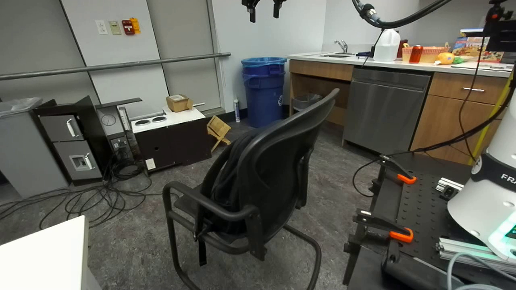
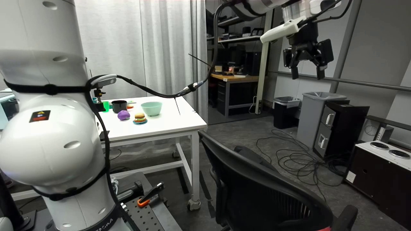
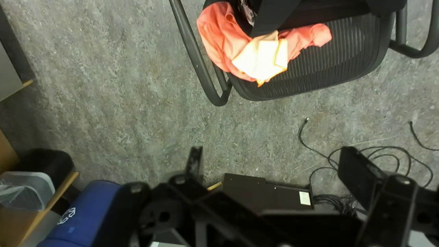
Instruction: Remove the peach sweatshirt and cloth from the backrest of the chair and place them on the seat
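Note:
The peach sweatshirt [image 3: 221, 41] lies crumpled on the mesh seat [image 3: 329, 65] of the black chair in the wrist view. A pale yellow cloth [image 3: 262, 58] lies on top of it. The black backrest [image 1: 278, 173] hides both items in an exterior view; it also shows in an exterior view [image 2: 263, 186], with a small reddish patch at the bottom edge that I cannot identify. My gripper [image 3: 271, 156] is open and empty, fingers wide apart. It hangs high in both exterior views [image 1: 264, 16] [image 2: 307, 73], well above and apart from the chair.
A black bag with straps [image 1: 225, 181] rests against the chair's backrest. Armrests [image 1: 217, 207] flank the seat. Black cables [image 1: 109, 197] lie on the floor near a toy kitchen unit [image 1: 177, 141]. A white table [image 2: 173, 122] holds a bowl and toy food. A blue bin [image 1: 264, 92] stands behind.

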Controlling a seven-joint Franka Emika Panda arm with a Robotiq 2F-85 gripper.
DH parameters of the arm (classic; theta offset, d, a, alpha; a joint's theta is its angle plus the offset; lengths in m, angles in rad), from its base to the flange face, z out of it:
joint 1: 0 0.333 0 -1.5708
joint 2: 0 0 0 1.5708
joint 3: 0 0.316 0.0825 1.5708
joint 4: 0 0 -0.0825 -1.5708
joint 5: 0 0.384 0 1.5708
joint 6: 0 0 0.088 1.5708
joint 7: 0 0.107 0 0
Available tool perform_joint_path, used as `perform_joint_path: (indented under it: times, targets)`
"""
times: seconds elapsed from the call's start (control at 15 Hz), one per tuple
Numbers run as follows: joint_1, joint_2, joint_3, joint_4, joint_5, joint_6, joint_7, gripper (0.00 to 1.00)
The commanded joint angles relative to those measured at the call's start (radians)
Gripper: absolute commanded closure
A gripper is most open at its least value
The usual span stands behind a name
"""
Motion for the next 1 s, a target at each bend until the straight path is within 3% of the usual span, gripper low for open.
perform_joint_path:
  times: [0.0,0.2,0.27,0.93]
  targets:
    - [-0.009,-0.109,-0.006,-0.083,0.046,-0.052,-0.089,0.0]
    - [-0.012,-0.193,-0.011,-0.157,0.083,-0.048,-0.147,0.0]
    - [-0.009,-0.115,-0.002,-0.087,0.048,-0.048,-0.09,0.0]
    - [-0.011,-0.174,-0.002,-0.143,0.059,-0.048,-0.112,0.0]
